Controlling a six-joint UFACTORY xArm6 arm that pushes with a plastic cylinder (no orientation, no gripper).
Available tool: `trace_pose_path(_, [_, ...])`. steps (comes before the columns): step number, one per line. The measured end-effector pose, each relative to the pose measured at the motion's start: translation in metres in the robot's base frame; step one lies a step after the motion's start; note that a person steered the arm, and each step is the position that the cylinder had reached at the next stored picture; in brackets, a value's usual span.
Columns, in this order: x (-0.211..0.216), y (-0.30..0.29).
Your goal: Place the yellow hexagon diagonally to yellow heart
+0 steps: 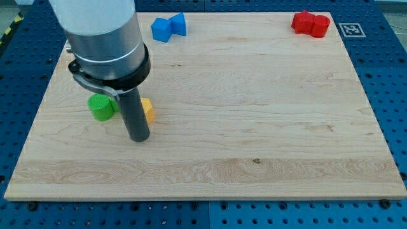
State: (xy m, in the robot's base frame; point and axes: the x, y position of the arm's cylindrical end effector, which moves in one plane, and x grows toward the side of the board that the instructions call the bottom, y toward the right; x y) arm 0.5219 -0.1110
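On the view's left side of the wooden surface, we see our arm end in a straight dark rod; we carry no pincer, so there is nothing to stand apart or together. My tip rests on the wood, at the lower end of the rod. Just beside the rod, on the view's right, a yellow block peeks out, mostly hidden behind it; its shape we cannot make out for certain, and we cannot tell whether it touches the rod. On the rod's other side, towards the view's left, sits a green block, rounded in outline, partly under the arm's grey collar. Well apart, near the view's top edge, two blue blocks lie touching each other. Far off at the view's top right corner, two red blocks sit close together. We can see no second yellow block.
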Motion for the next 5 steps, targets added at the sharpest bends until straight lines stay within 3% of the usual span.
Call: trace_pose_path(5, [-0.106, 0.002])
